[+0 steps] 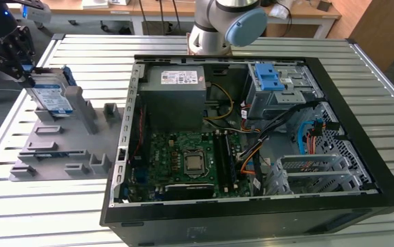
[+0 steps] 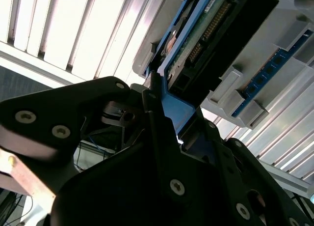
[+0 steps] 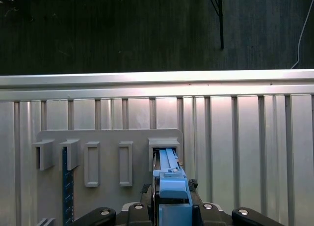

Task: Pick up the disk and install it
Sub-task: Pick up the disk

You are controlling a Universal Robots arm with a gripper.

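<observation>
Here we see the gripper (image 1: 27, 76) pinching the disk (image 1: 51, 99) by its blue frame. The disk stands upright in a grey slotted holder (image 1: 59, 154) near the tabletop's (image 1: 39, 216) edge at the exterior view's left. We cannot read its blue-and-white label. Beside the holder, the open computer case (image 1: 252, 221) holds a power supply (image 1: 173, 98) with a white sticker.

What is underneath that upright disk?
A grey holder plate with raised slots, lying on the slatted metal table; the disk stands on edge in one slot. Its bottom edge is hidden inside that slot.
</observation>
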